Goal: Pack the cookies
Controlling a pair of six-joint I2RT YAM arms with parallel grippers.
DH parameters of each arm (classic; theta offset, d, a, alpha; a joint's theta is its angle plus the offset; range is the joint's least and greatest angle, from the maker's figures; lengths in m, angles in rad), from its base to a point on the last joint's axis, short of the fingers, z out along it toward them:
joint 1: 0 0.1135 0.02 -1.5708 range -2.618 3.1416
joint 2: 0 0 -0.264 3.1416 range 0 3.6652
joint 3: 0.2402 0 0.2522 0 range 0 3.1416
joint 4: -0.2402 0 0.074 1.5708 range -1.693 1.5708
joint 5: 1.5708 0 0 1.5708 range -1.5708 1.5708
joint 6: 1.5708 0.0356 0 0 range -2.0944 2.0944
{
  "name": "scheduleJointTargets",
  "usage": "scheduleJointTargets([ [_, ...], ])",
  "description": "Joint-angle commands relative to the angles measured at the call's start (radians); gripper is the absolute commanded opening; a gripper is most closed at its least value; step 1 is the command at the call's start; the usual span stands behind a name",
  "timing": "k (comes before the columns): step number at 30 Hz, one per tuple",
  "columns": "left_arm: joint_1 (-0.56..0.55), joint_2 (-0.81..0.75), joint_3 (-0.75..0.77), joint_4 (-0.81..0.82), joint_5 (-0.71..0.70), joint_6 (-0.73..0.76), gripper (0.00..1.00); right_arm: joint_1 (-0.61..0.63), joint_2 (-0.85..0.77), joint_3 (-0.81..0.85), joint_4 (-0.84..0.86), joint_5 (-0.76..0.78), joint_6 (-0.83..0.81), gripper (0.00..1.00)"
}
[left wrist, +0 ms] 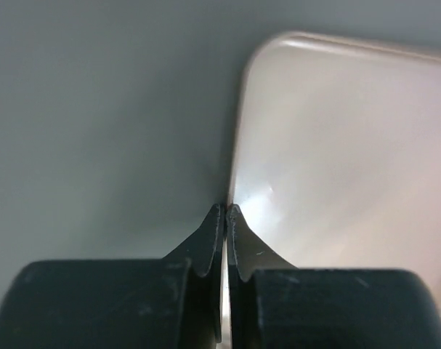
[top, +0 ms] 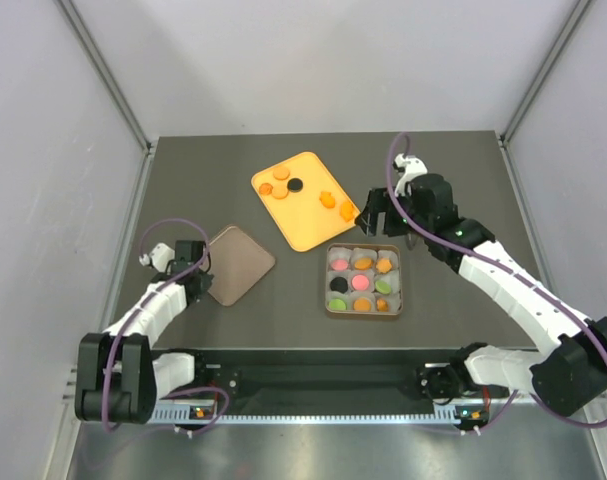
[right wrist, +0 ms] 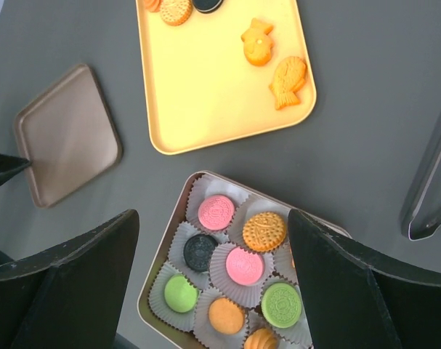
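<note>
A square tin holds cookies in white paper cups: pink, orange, black and green discs. More cookies lie on the yellow tray: round orange ones, a black one and two fish-shaped orange ones. My right gripper hangs open above the tin's far side with nothing between its fingers. My left gripper is shut on the left rim of the brown tin lid, which lies flat on the table.
The lid lies left of the tin, the yellow tray behind both. Grey walls and metal posts enclose the dark table. A pair of metal tongs shows at the right in the right wrist view.
</note>
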Motion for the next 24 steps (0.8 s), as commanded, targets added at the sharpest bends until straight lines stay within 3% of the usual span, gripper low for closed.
scheduleJointTargets([
  [1, 0.000, -0.033, 0.065, -0.070, 0.033, 0.083, 0.00, 0.014, 0.001, 0.013, 0.053, -0.029, -0.019, 0.83],
  [7, -0.002, -0.118, 0.177, -0.176, 0.108, 0.190, 0.00, 0.016, 0.026, 0.039, 0.056, -0.089, -0.026, 0.83],
  [16, -0.002, -0.245, 0.237, -0.233, 0.264, 0.313, 0.00, 0.027, 0.156, 0.104, 0.134, -0.306, -0.001, 0.84],
  [24, -0.014, -0.291, 0.280, -0.257, 0.487, 0.367, 0.00, 0.070, 0.272, 0.176, 0.222, -0.437, 0.063, 0.84],
])
